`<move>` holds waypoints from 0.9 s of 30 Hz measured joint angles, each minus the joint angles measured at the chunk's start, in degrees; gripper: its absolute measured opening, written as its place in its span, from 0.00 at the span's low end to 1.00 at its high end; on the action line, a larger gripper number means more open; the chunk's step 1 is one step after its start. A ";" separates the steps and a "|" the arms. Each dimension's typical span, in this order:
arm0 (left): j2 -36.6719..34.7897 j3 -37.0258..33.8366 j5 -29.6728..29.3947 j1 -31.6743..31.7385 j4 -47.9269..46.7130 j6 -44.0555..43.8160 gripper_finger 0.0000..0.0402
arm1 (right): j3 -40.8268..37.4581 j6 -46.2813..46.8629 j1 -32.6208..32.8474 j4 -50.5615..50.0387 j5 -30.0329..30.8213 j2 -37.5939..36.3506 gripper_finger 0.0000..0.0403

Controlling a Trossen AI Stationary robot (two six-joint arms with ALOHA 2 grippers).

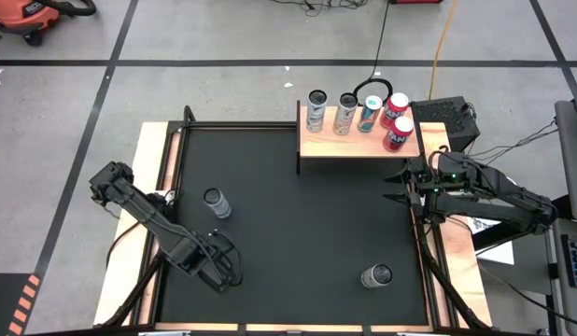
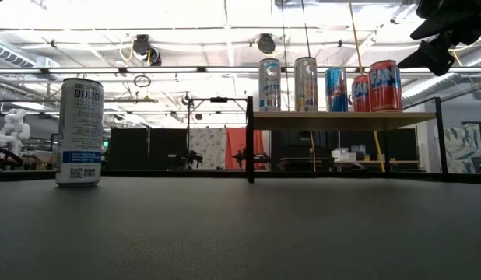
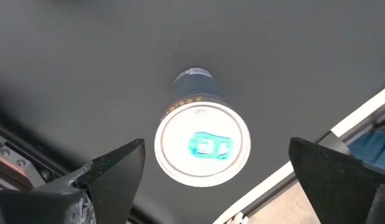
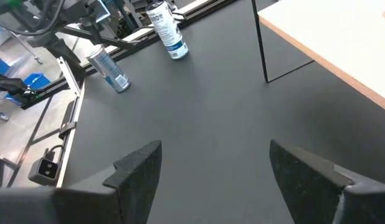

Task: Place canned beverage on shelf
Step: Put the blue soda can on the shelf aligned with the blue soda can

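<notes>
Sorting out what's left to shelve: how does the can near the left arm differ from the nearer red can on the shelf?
The can near the left arm stands on the black mat; the red can stands on the wooden shelf. The first is slim and silver-white with dark print; the second is wider and red with white lettering. Both are upright.

Five upright beverage cans [image 1: 356,114] in row on light wooden shelf [image 1: 358,143], rear-right of black tabletop mat [image 1: 288,224]. Slim pale can [image 1: 217,203] stands mat left; short grey can [image 1: 376,275] front-right.
</notes>
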 joint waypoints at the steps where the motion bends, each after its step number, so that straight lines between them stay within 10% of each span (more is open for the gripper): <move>1: 0.00 -0.36 0.04 0.00 0.10 -0.11 0.96 | 0.00 -0.20 0.01 0.00 0.02 0.00 0.69; 27: 3.13 -1.39 3.89 0.76 1.45 1.93 0.96 | 0.00 -0.86 0.01 0.00 0.09 0.00 0.69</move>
